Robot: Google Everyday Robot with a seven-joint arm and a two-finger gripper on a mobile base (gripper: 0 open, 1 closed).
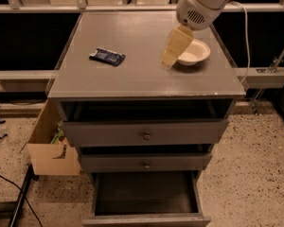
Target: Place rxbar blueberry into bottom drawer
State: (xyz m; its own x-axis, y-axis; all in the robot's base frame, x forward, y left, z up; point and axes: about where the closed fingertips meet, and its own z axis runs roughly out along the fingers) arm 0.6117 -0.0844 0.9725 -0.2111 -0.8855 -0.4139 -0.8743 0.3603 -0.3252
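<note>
The rxbar blueberry (107, 56), a small flat bar in a dark blue wrapper, lies on the left part of the grey cabinet top (132, 79). The bottom drawer (146, 217) is pulled open at the foot of the cabinet, and its dark inside shows nothing in it. My gripper (168, 59) hangs over the cabinet top right of centre, just left of the cream-white bowl (194, 52) and well to the right of the bar. It holds nothing that I can see.
Two upper drawers with small round knobs (146, 135) sit above the open one; the top one stands slightly out. An open cardboard box (49, 148) stands on the floor left of the cabinet. A dark cable (9, 183) lies on the floor at the left.
</note>
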